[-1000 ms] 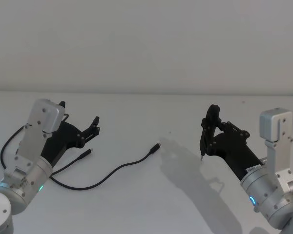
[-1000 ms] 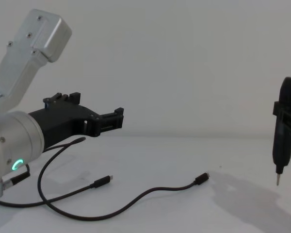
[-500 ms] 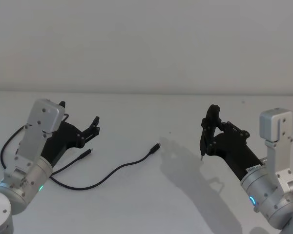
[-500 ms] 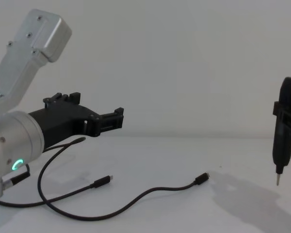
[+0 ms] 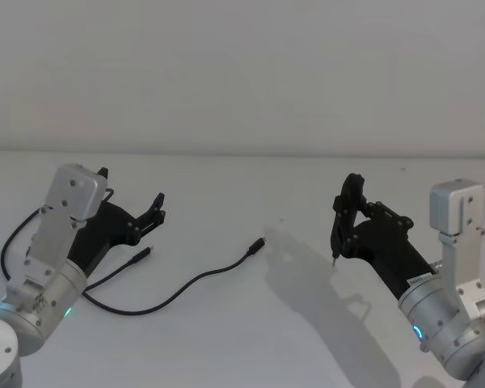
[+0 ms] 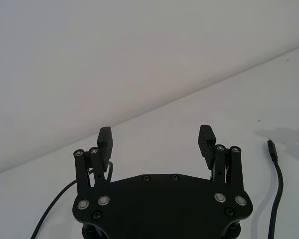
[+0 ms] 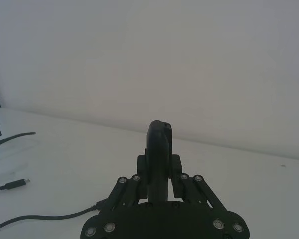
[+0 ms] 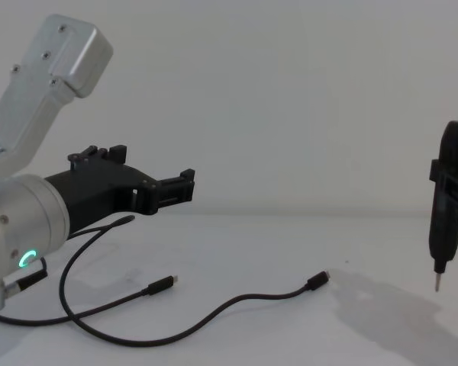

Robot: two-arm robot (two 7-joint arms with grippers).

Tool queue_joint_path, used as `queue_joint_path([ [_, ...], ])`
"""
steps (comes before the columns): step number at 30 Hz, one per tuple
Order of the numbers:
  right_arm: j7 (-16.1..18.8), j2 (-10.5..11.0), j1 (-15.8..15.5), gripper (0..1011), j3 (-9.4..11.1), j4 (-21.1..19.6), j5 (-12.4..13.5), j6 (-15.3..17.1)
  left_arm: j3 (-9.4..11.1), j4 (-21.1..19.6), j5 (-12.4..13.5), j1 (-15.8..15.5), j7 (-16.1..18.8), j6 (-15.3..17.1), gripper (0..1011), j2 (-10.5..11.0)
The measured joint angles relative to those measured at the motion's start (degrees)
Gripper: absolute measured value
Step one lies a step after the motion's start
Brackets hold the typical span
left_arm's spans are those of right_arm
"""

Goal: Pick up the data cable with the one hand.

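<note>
Black data cable [image 5: 202, 276], black left hand [image 6: 155, 132], white table [image 5: 226, 339]

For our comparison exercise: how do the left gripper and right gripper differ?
The left gripper is open and empty; the right gripper is shut on a narrow black tool. The left gripper hovers by the data cable; the right gripper stands apart from it. Both are black, two-fingered.

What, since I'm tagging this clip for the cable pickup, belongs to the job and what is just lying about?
Job in hand:
- data cable, lying loose on the table
- left end effector, open, above the table near the cable

Not part of it:
- right end effector, off to the right, shut on the narrow black tool
</note>
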Motion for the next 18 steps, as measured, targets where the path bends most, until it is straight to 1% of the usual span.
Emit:
queue_joint_path([
  [7,0.3,-0.1,0.3,275,-0.1,0.2,0.0,0.0,0.0,0.0,0.1,-0.1,-0.1,0.0,1001,0.0],
  [10,0.7,-0.1,0.8,274,-0.2,0.5,0.0,-0.1,0.1,0.0,0.2,-0.4,-0.7,-0.1,1001,0.2],
  [12,1.7,-0.1,1.7,274,-0.5,1.0,0.0,-0.3,0.1,0.0,0.3,-0.5,-1.2,-0.3,1001,0.3],
  [18,3.8,-0.3,4.3,274,-1.1,2.5,0.0,-0.9,0.6,0.2,0.1,-1.5,-4.0,-1.0,1001,0.8],
])
